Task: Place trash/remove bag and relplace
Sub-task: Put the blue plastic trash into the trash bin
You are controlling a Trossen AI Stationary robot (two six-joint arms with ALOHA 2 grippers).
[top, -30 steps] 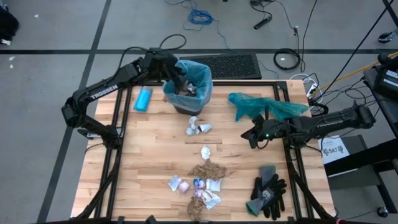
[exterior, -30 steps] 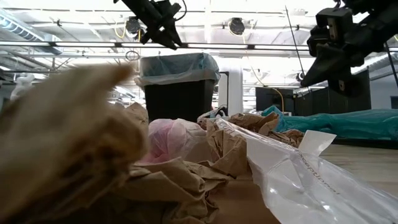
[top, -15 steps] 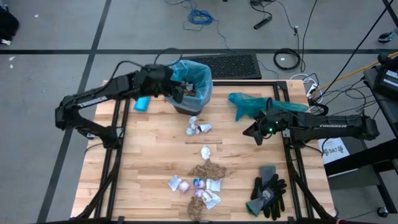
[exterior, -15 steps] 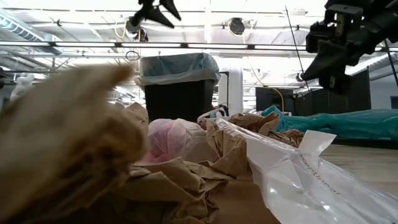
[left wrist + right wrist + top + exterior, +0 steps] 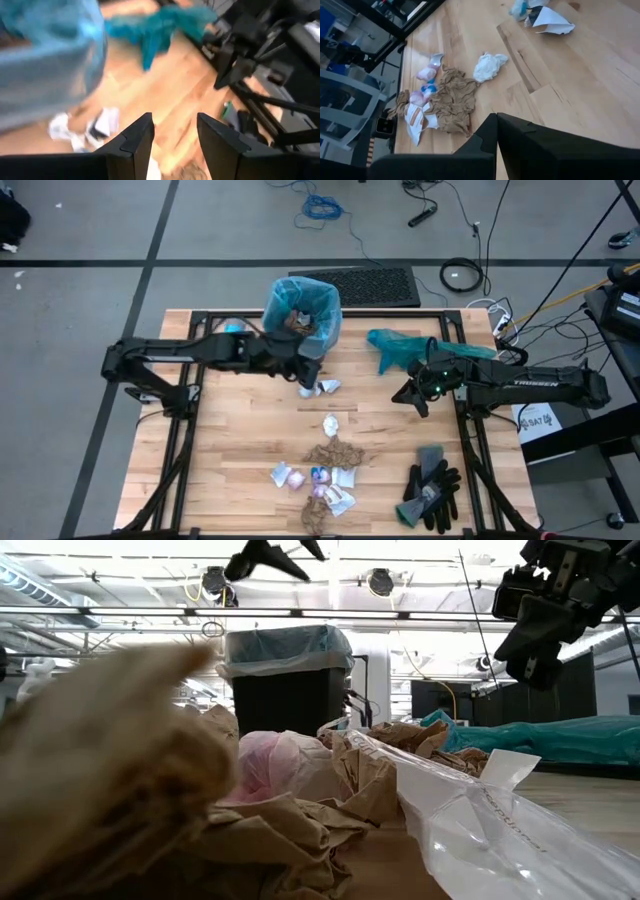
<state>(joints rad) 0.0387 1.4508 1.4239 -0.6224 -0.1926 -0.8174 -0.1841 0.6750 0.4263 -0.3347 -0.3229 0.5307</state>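
Note:
The black bin (image 5: 303, 315), lined with the pale blue bag (image 5: 288, 644), stands at the table's far middle with scraps inside. My left gripper (image 5: 310, 372) hovers just near-side of the bin, above white scraps (image 5: 318, 386). It is open with nothing between its fingers (image 5: 175, 135). More trash lies mid-table: a white wad (image 5: 489, 65), brown paper (image 5: 335, 452) and wrappers (image 5: 315, 480). My right gripper (image 5: 410, 395) hangs shut (image 5: 497, 135) over the table's right side, holding nothing.
A darker teal bag (image 5: 420, 350) lies at the far right, close to my right arm. Black-and-grey gloves (image 5: 432, 490) sit at the near right. A light-blue bottle (image 5: 232, 327) lies left of the bin, partly under my left arm. Bare wood lies at the near left.
My left gripper has swung from above the bin's far-left rim, round its left side, toward the near edge and the right. It now hangs in front of the bin over the white scraps, and its wrist has rolled. My right gripper has turned a little in place.

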